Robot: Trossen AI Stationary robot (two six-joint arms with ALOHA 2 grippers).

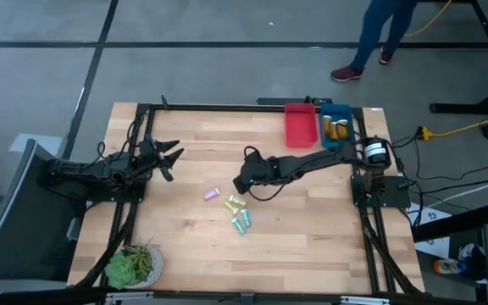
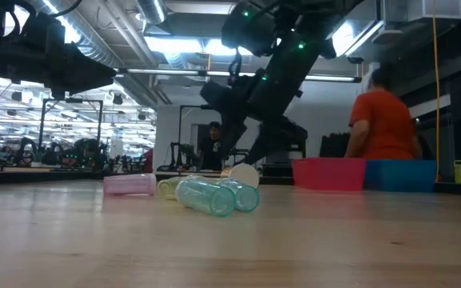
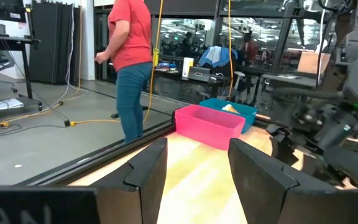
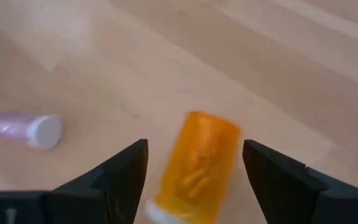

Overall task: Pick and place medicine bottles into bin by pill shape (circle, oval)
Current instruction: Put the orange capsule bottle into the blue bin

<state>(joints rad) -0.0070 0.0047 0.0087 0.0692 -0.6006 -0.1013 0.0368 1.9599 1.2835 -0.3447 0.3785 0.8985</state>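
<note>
An orange medicine bottle [image 4: 197, 165] with pills inside lies on the wooden table between the two fingers of my right gripper [image 4: 194, 171]. That gripper is open and low over the table's middle [image 1: 242, 180], with a gap showing beside the bottle. A purple bottle [image 4: 20, 126] with a white cap lies nearby, also in the high view [image 1: 211, 195]. Yellow bottles [image 1: 235, 203] and teal bottles [image 1: 241, 224] lie on their sides just nearer. My left gripper [image 1: 169, 157] is open and empty at the table's left.
A red bin [image 1: 300, 125] and a blue bin [image 1: 337, 127] holding orange bottles stand at the far right edge. A potted plant [image 1: 132, 266] sits at the near left corner. A person [image 1: 375, 38] stands beyond the far edge.
</note>
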